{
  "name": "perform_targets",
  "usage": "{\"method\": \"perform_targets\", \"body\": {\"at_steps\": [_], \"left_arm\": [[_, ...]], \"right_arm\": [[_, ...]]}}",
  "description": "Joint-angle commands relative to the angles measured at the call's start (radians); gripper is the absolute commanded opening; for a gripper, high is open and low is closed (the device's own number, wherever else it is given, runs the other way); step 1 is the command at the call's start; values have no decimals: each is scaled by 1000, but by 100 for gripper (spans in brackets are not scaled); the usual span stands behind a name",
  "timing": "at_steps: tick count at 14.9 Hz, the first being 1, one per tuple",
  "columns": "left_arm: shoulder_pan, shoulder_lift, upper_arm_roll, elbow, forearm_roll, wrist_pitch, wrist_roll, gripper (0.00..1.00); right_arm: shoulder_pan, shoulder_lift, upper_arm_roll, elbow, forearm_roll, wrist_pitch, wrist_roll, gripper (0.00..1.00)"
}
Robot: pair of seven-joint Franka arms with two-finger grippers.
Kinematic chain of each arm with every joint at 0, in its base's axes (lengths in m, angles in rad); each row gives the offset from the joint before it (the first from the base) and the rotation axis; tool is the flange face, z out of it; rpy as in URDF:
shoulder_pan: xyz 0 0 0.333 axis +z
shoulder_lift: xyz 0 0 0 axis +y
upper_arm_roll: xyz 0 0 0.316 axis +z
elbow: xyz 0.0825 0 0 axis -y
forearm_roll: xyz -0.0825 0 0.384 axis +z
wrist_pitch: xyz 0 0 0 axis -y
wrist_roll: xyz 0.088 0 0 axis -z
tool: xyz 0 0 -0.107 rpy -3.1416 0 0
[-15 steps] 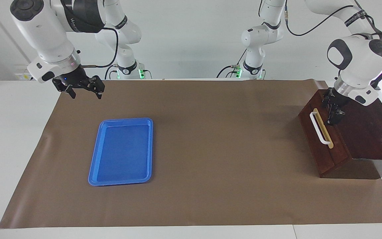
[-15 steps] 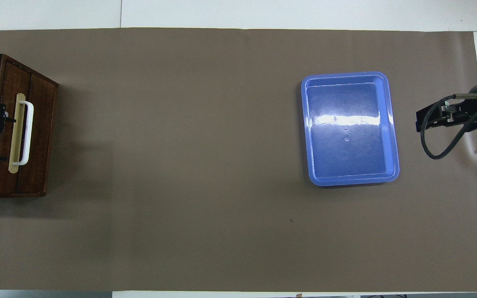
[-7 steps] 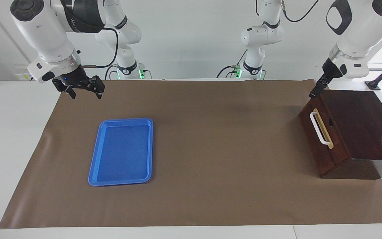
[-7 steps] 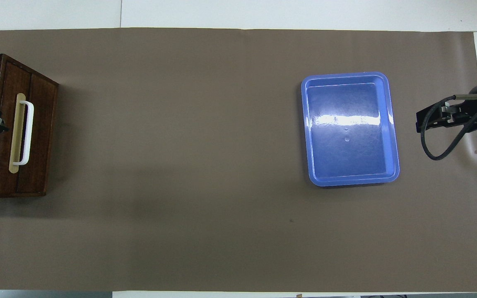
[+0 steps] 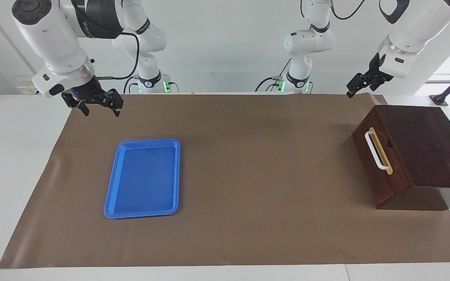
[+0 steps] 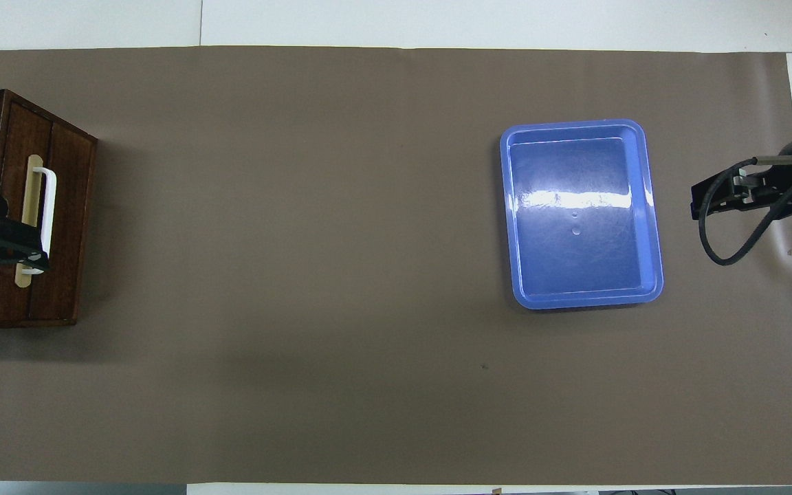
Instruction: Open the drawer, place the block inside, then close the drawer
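The left gripper (image 5: 356, 86) has lifted clear of the wooden box (image 5: 424, 144) since a second ago: then it was down against the top front edge of the box, just above the white bar handle (image 5: 376, 150); half a second ago it hung over the middle of the box's top front edge; now it is raised and empty, up in the air off that same edge, toward the middle of the table, touching nothing. Its fingers stand apart. In the overhead view the left gripper (image 6: 4, 240) covers the robot-side end of the handle, but the facing view shows it well above the box. The drawer (image 5: 379, 166) lies below and toward the left arm's end from this gripper, fully pushed in, its front flush with the box, position unchanged across the frames. The block is not visible anywhere on the table; whether it is in the shut drawer cannot be told. The right gripper (image 5: 99, 107) waits with jaws spread and empty, over the edge of the brown mat (image 5: 248, 175) at the right arm's end; it has not moved. The blue tray (image 5: 143, 177) lies below it, toward the middle of the table, with nothing in it, unmoved.
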Motion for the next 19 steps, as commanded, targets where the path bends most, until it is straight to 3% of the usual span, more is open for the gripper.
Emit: {"method": "perform_targets", "body": {"at_steps": [1, 4, 9, 19], "left_arm": [[-32, 19, 6, 10, -1, -7, 38, 100], [-33, 103, 7, 95, 5, -36, 42, 100], [-82, 100, 39, 119, 30, -24, 188, 100], [-69, 123, -11, 178, 27, -44, 190, 100]], "right_arm": [[-19, -17, 14, -18, 0, -5, 8, 100], [-19, -17, 14, -19, 0, -5, 8, 100], [-19, -17, 14, -19, 0, -5, 8, 100], [-19, -17, 14, -19, 0, -5, 8, 100]]}}
